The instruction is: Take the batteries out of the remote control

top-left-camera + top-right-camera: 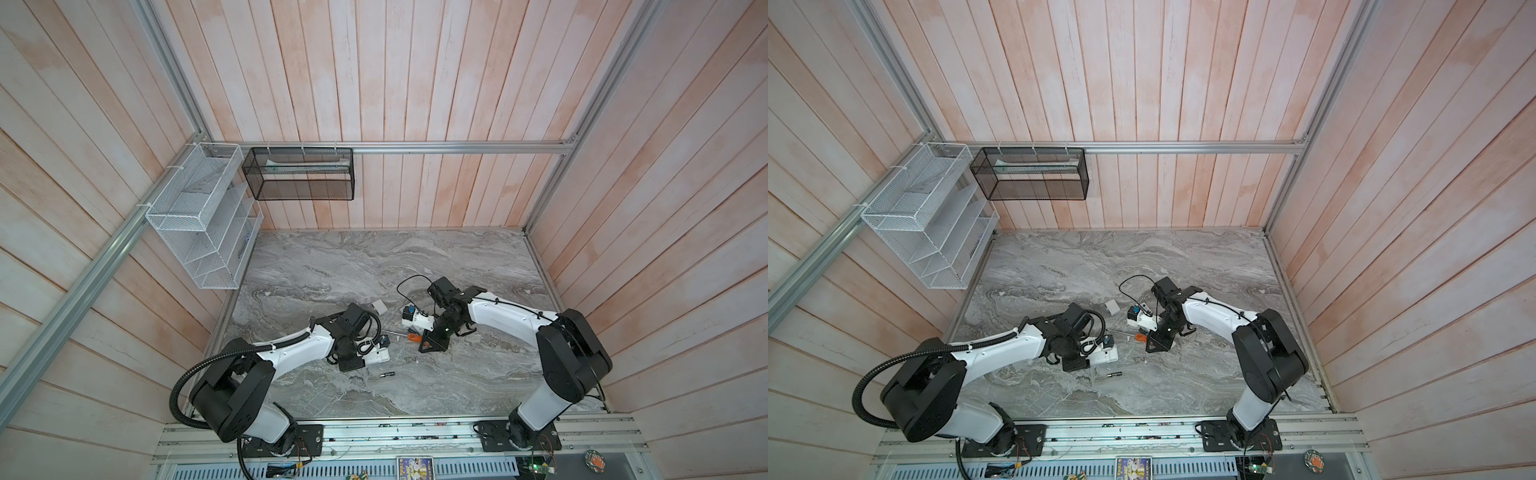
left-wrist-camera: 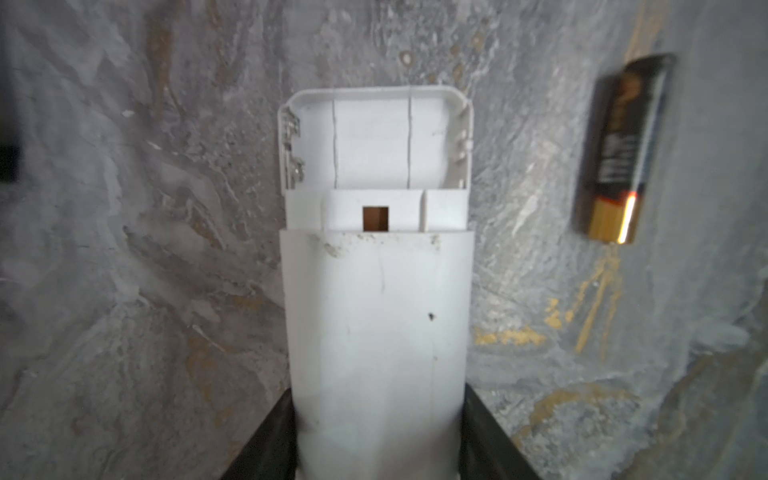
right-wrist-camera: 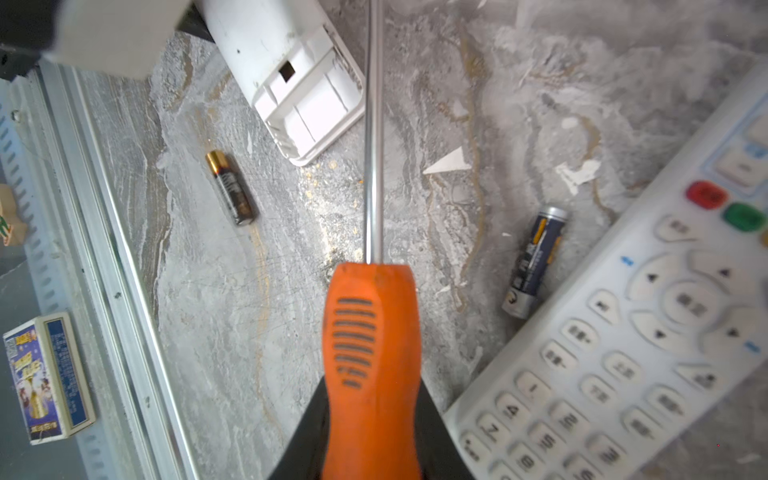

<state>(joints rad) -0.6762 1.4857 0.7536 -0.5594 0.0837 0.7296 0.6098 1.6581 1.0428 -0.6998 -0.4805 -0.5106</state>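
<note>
Orange screwdriver [image 3: 370, 353] handle fills the right wrist view: right gripper [image 3: 370, 434] clamped tight on it, shaft running ahead past the remote [image 2: 376, 324]. That remote sits back-up in the left gripper [image 2: 378, 444], jaws spread to its width and pinching it. Its bay [image 2: 370, 145] looks empty. One battery [image 2: 619, 153] lies on the table [image 2: 124, 291] just beside the bay; second battery [image 3: 534, 262] just beside the other remote [image 3: 644, 332]. Likely step: back the tool out. Lift straight, stay off the spring contacts. Shaft tip is cut off. Other remote lies buttons-up, so its bay is hidden.
</note>
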